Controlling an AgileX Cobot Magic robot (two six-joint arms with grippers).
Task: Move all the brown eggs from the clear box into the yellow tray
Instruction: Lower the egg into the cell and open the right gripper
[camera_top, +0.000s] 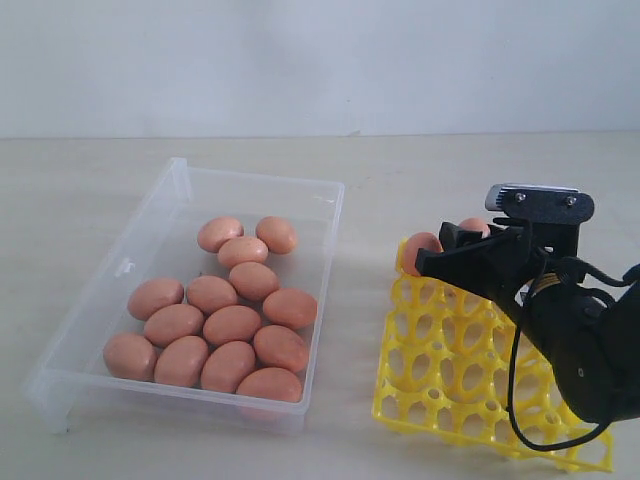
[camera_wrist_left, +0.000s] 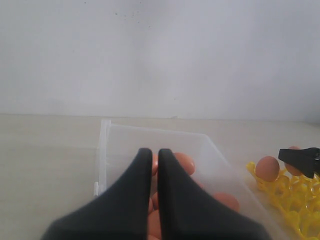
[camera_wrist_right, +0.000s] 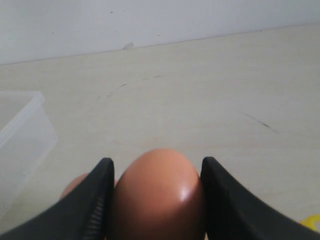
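Right end effector (camera_wrist_right: 156, 167) is seen clamped on one brown egg (camera_wrist_right: 157, 197), carried over the far row of the yellow tray (camera_top: 440, 392), just beside a seated egg (camera_top: 420, 252) in the tray's far corner cell. Fourteen brown eggs (camera_top: 232, 324) can be counted in the clear box (camera_top: 150, 215) on the table (camera_top: 80, 180). Left end effector (camera_wrist_left: 151, 156) is held short of the box, jaws nearly together with nothing between them. The task is judged barely begun: one egg placed, one in transit, fourteen to be moved.
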